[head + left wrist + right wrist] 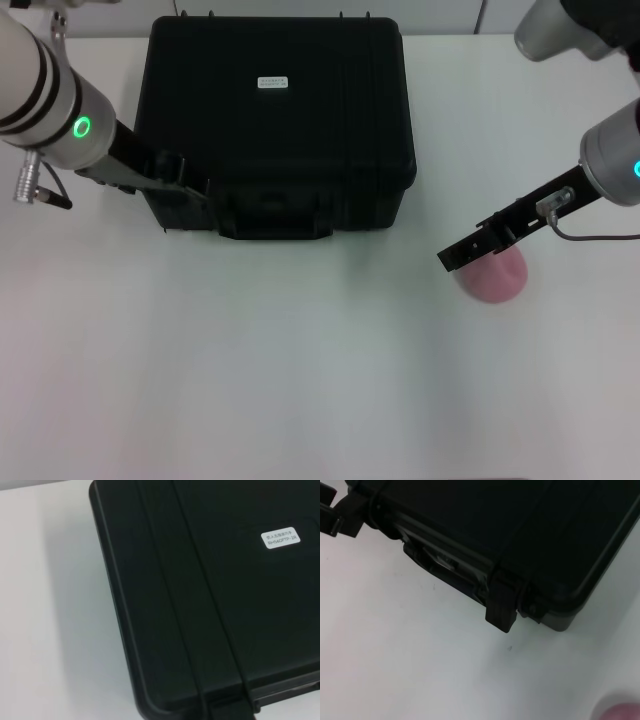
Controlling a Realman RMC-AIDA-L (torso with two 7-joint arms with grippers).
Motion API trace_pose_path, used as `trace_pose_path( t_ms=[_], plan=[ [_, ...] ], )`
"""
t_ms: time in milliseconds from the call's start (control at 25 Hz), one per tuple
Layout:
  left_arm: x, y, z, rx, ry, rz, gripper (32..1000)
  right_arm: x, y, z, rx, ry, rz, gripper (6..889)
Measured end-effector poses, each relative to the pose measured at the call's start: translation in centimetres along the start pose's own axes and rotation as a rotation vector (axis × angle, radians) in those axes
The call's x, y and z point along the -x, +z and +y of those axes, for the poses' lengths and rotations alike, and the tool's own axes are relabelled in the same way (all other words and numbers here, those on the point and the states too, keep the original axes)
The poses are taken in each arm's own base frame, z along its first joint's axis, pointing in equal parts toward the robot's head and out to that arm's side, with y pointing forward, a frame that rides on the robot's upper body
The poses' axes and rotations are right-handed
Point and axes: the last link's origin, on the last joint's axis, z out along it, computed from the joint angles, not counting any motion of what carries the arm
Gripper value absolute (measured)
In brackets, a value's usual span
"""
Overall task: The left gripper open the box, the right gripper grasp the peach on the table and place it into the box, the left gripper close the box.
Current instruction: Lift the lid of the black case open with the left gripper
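Note:
The black box (275,120) stands at the back middle of the white table with its lid down; its ribbed lid and white label (281,538) fill the left wrist view. My left gripper (190,185), on the green-ringed arm, sits at the box's front left corner beside the handle (272,212). The pink peach (495,278) lies on the table right of the box. My right gripper (450,258), on the blue-ringed arm, reaches over the peach's top, its tip just past the fruit's left side. In the right wrist view the peach (620,712) shows only as a sliver at the edge.
A front latch (502,607) hangs at the box's (495,525) right front corner. The white table (300,380) stretches bare in front of the box. A grey cable (590,235) loops off my right arm.

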Motion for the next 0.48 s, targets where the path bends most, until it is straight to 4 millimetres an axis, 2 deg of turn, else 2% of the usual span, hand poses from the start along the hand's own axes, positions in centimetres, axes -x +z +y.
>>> trace_pose_path(
  t_ms=[480],
  plan=[
    [-0.12,0.68,0.44,0.018,0.014,-0.018,746,0.05,-0.01,0.02,0.000,-0.002,-0.001,821]
  ],
)
